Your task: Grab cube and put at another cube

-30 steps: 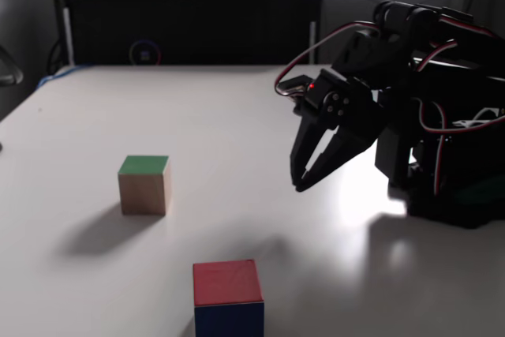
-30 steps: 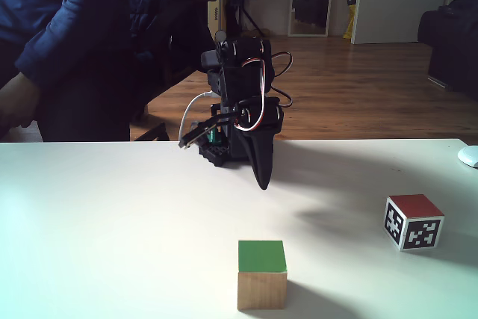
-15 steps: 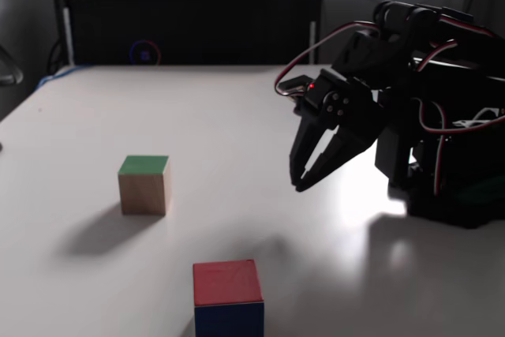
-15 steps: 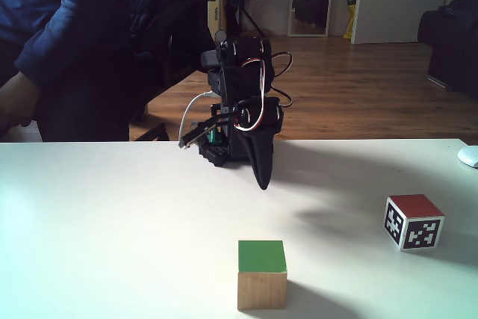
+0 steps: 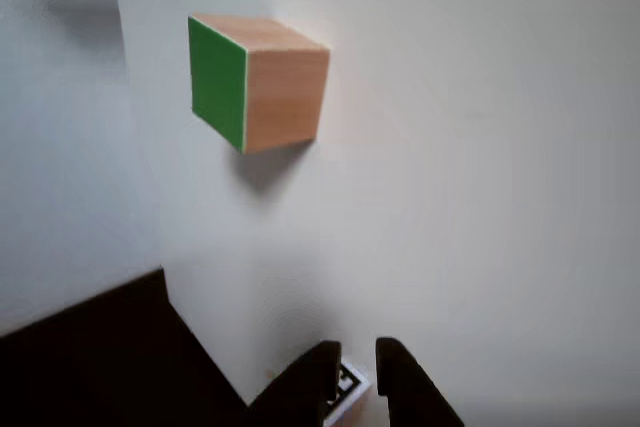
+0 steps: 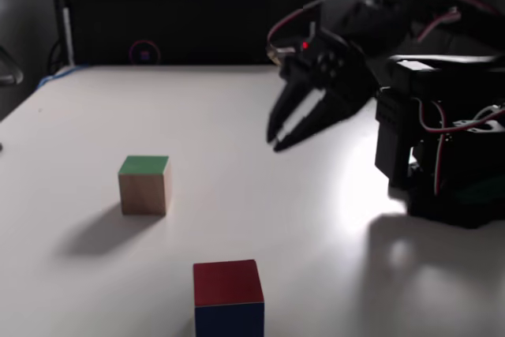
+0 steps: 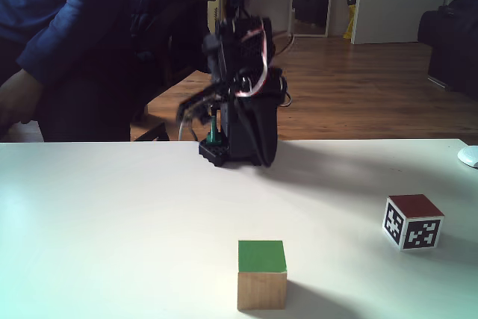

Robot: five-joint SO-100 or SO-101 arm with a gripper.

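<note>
The wooden cube (image 6: 144, 185) with its green face up rests on the white table, left of centre; it also shows in another fixed view (image 7: 262, 274) and in the other view (image 5: 258, 82). The red cube (image 6: 228, 293) sits near the front edge, and its black-and-white marker faces the camera in a fixed view (image 7: 413, 222). My gripper (image 6: 274, 138) hangs above the table, well right of the wooden cube, touching nothing. Its fingers (image 5: 325, 379) stand slightly apart, open and empty. In a fixed view the gripper (image 7: 265, 159) is blurred.
The arm's black base (image 6: 442, 163) occupies the right side of the table (image 6: 197, 108). A black box (image 6: 189, 25) stands along the far edge. A person in dark blue (image 7: 67, 35) stands behind the table, and a white object (image 7: 469, 156) lies at its right edge.
The arm has lifted, carrying the gripper up and toward the wooden cube's side, leftward in a fixed view. Both cubes stay where they were.
</note>
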